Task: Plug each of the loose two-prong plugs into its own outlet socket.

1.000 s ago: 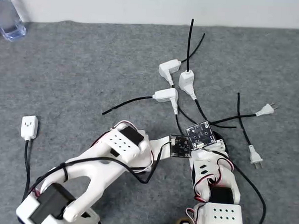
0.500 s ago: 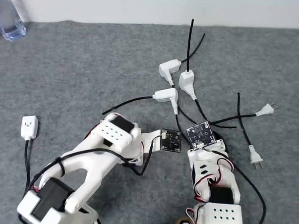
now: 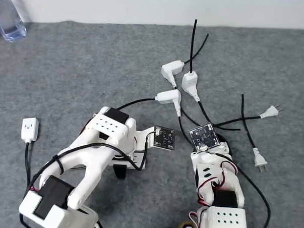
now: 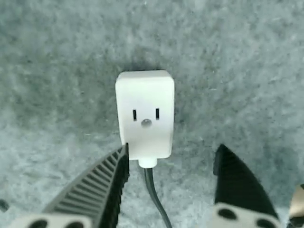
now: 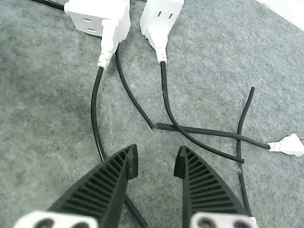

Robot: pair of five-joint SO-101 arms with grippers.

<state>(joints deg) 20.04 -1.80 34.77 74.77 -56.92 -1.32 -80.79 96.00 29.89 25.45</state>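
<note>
Left gripper [image 4: 172, 154] hangs released, its jaws wide apart and holding nothing. Just ahead of them lies an outlet socket [image 4: 145, 114], face up, with its black cord [image 4: 154, 199] running back between the jaws. In the high view this socket [image 3: 29, 129] is hidden under the left arm; another lies by itself near the left side of the table, well apart from the rest.

Right gripper [image 5: 156, 156] is released too, its jaws a little apart over the bare surface, with nothing between them.

A grey carpet-like mat [image 3: 83, 75] covers the table, and a white wall [image 3: 146, 7] closes its far edge. Three white sockets [image 3: 189, 83] cluster near the middle, their cords crossing. The two loose two-prong plugs [image 3: 269, 112] [image 3: 260, 160] lie unplugged on the right.

A clear bottle [image 3: 7, 22] stands at the far left corner. What it holds cannot be told.
</note>
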